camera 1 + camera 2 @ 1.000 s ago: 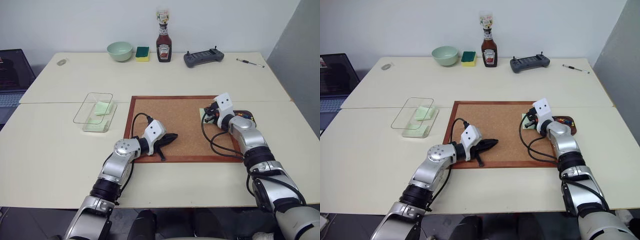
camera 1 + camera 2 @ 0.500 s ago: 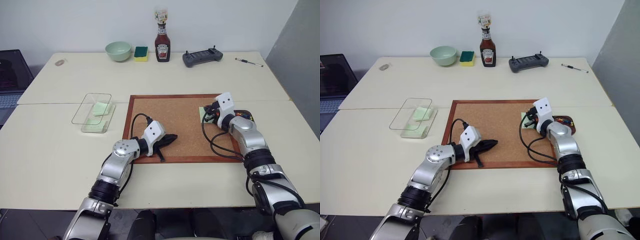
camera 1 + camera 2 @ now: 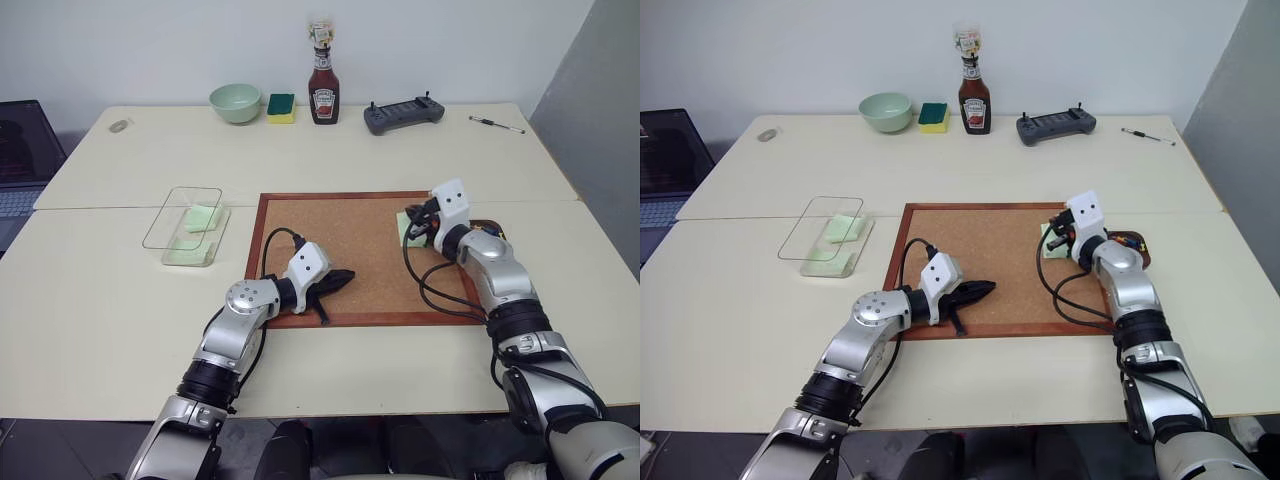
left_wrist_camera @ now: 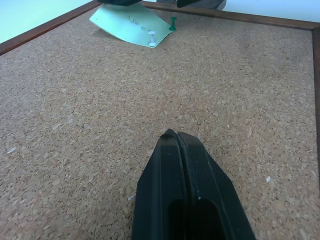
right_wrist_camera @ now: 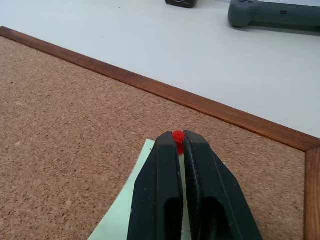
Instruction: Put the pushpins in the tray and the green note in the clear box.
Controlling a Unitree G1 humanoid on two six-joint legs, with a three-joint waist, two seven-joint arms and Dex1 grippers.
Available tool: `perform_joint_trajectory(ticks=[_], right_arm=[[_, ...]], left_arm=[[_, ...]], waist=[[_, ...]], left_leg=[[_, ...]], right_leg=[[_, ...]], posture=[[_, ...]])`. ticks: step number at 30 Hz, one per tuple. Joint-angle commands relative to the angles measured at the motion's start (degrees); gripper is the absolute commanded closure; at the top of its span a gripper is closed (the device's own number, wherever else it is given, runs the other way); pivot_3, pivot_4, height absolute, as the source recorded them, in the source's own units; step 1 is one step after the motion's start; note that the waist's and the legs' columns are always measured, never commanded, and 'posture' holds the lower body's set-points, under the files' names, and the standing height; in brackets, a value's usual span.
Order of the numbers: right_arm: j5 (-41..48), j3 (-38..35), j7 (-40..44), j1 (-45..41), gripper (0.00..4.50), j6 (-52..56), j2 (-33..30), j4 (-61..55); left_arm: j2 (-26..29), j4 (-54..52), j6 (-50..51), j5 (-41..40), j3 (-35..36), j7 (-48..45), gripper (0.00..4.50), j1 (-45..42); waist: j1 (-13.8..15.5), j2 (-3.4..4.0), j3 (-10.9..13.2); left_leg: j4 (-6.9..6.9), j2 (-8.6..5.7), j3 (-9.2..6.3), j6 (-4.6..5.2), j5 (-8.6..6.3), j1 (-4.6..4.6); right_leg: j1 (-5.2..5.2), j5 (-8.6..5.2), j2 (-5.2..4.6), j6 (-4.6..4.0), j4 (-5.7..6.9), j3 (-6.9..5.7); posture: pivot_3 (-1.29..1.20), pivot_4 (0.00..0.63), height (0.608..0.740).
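Observation:
My right gripper [image 5: 178,142] is shut on a red pushpin [image 5: 178,135], just above the green note [image 5: 120,220] at the far right of the corkboard [image 3: 345,225]. The left wrist view has that note [image 4: 131,31] lying curled, with a white pushpin [image 4: 151,34] and a green pushpin [image 4: 173,22] at its edge. Beside the board's right side, the dark tray [image 3: 1137,243] is partly hidden behind my right arm. Left of the board stands the clear box [image 3: 187,224], with pale green paper in it. My left gripper [image 4: 176,136] rests shut and empty on the board's near left part.
Along the table's far edge stand a pale green bowl [image 3: 236,102], a green-and-yellow sponge [image 3: 282,107], a ketchup bottle [image 3: 323,90], a grey controller [image 3: 404,114] and a pen [image 3: 497,124]. A laptop [image 3: 20,150] sits at the far left.
The head camera has shifted a little. My right gripper has risen a little, the left has not visibly moved, and both stay shut.

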Motion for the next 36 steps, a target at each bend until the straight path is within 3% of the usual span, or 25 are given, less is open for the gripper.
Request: perform_joint_trajectory(ticks=[1, 20, 29, 36], right_arm=[[2.10, -2.12, -0.38, -0.41, 4.47, 1.05, 0.16, -4.34], [5.38, -5.96, -1.84, 2.22, 4.47, 7.77, -1.74, -14.58], [1.83, -6.83, 0.14, 16.85, 4.47, 10.71, -13.80, -33.36], [-2.15, -5.41, -1.06, 22.73, 4.47, 14.98, -18.02, -38.51]], left_arm=[[-0.35, 0.61, 0.61, 0.65, -3.13, -1.56, 4.50, 1.84], [-0.45, 1.24, -0.13, 0.92, -3.19, -2.14, 4.50, 1.60], [-0.73, 2.70, -1.77, 0.36, -2.76, -2.52, 4.50, 0.50], [-0.07, 5.01, -4.20, 1.12, -2.96, -3.35, 4.50, -0.47]], waist=[[-0.01, 0.00, 0.00], [0.12, 0.00, 0.00], [1.08, 0.02, -0.01], [1.15, 0.08, -0.05]], left_leg=[[0.00, 0.00, 0.00, 0.00, 0.00, 0.00], [-0.01, -0.01, -0.01, 0.00, 0.00, -0.02], [-0.08, -0.02, -0.02, 0.02, -0.01, -0.06], [-0.05, -0.02, 0.05, 0.01, -0.01, 0.00]], right_leg=[[0.00, 0.00, 0.00, 0.00, 0.00, 0.00], [0.00, 0.00, 0.00, 0.00, -0.01, -0.01], [0.00, -0.01, -0.01, 0.00, -0.08, -0.01], [0.05, -0.01, -0.01, 0.03, -0.08, 0.04]], posture=[[0.00, 0.150, 0.740], [0.00, 0.150, 0.740], [0.00, 0.150, 0.740], [0.00, 0.150, 0.740]])
